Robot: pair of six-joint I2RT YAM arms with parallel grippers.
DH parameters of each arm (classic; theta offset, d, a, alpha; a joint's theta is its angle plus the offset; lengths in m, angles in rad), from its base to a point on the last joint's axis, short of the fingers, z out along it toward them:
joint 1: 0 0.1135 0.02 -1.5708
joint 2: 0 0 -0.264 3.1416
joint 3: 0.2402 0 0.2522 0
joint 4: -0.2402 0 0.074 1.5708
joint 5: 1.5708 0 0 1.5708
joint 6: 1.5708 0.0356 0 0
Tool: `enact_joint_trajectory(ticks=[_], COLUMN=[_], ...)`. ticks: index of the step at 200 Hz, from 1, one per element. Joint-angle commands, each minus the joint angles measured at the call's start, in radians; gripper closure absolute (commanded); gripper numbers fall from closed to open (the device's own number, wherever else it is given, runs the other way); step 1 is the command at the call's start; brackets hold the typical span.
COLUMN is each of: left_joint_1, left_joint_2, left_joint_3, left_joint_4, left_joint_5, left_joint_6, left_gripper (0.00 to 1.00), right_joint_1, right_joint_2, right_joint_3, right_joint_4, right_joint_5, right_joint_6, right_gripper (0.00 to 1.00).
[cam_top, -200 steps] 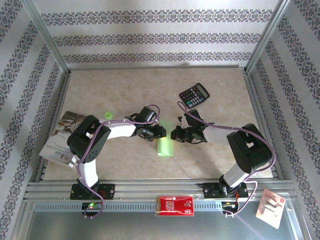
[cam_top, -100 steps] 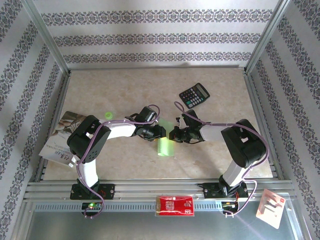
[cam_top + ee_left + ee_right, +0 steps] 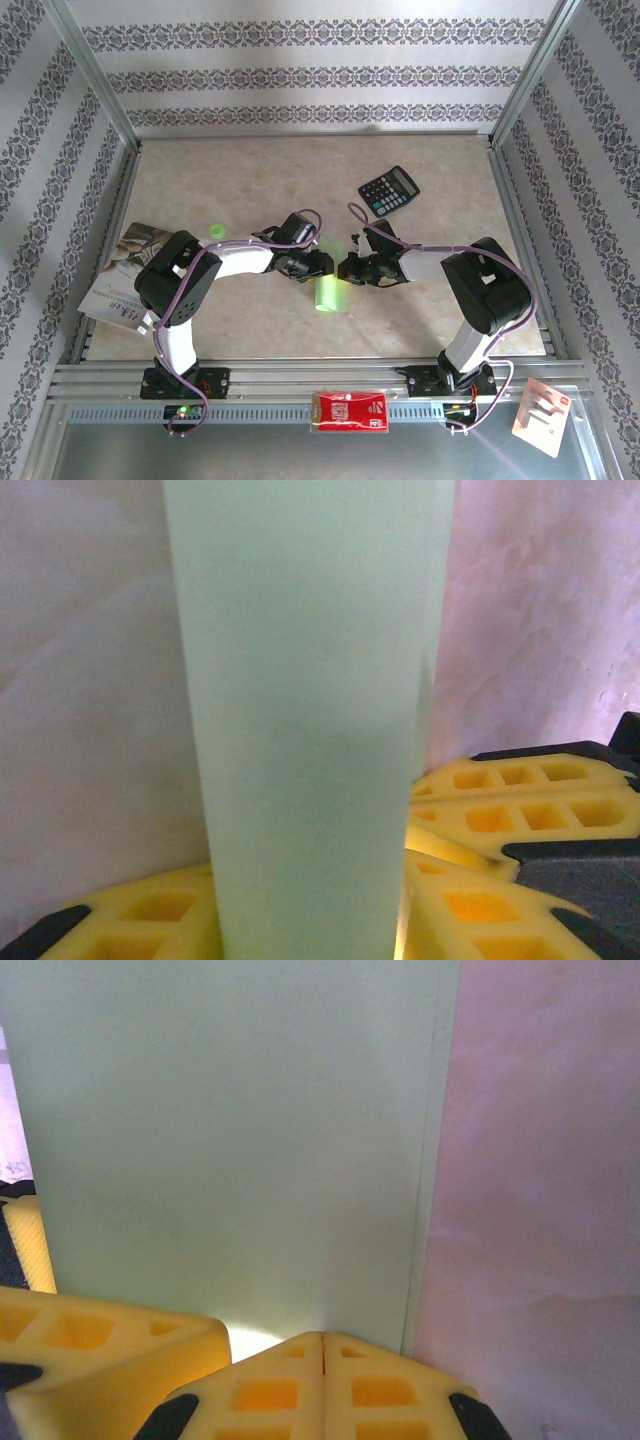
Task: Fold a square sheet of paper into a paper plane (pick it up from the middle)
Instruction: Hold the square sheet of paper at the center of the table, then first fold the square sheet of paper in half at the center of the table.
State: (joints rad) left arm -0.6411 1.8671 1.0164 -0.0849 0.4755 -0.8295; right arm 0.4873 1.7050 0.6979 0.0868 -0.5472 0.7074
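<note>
Your left gripper (image 3: 320,266) at the folded paper (image 3: 329,294), fingers either side of the strip, pinching or not you cannot tell, paper lying between both tips, your right gripper (image 3: 346,268) pressed together at its edge, calculator (image 3: 388,190) beyond.

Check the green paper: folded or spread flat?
Folded: the paper is a narrow strip from above; the right wrist view shows two layered edges.
</note>
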Motion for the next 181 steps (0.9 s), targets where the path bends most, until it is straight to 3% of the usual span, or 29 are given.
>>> enact_joint_trajectory(ticks=[1,54,77,135,181], left_joint_1=[0.027,0.062,0.054,-0.028,-0.009], left_joint_2=[0.047,-0.109,-0.200,-0.169,-0.061], left_joint_3=[-0.015,-0.018,-0.061,-0.009,0.041], left_joint_4=[-0.149,-0.205,-0.139,0.020,-0.043], left_joint_5=[-0.259,-0.292,-0.208,0.000,-0.036], left_joint_6=[0.058,0.081,0.029,-0.022,0.009], left_gripper=[0.55,0.38,0.37,0.69,0.79], right_joint_1=[0.007,0.008,0.009,0.008,0.007], right_joint_2=[0.048,0.061,0.065,0.076,0.074], right_joint_3=[-0.039,-0.040,-0.037,-0.031,-0.032], right_joint_4=[-0.095,-0.097,-0.095,-0.098,-0.104], right_joint_5=[0.112,0.121,0.126,0.127,0.135], right_joint_6=[-0.027,-0.025,-0.025,-0.028,-0.029], right_gripper=[1.00,1.00,1.00,1.00,1.00])
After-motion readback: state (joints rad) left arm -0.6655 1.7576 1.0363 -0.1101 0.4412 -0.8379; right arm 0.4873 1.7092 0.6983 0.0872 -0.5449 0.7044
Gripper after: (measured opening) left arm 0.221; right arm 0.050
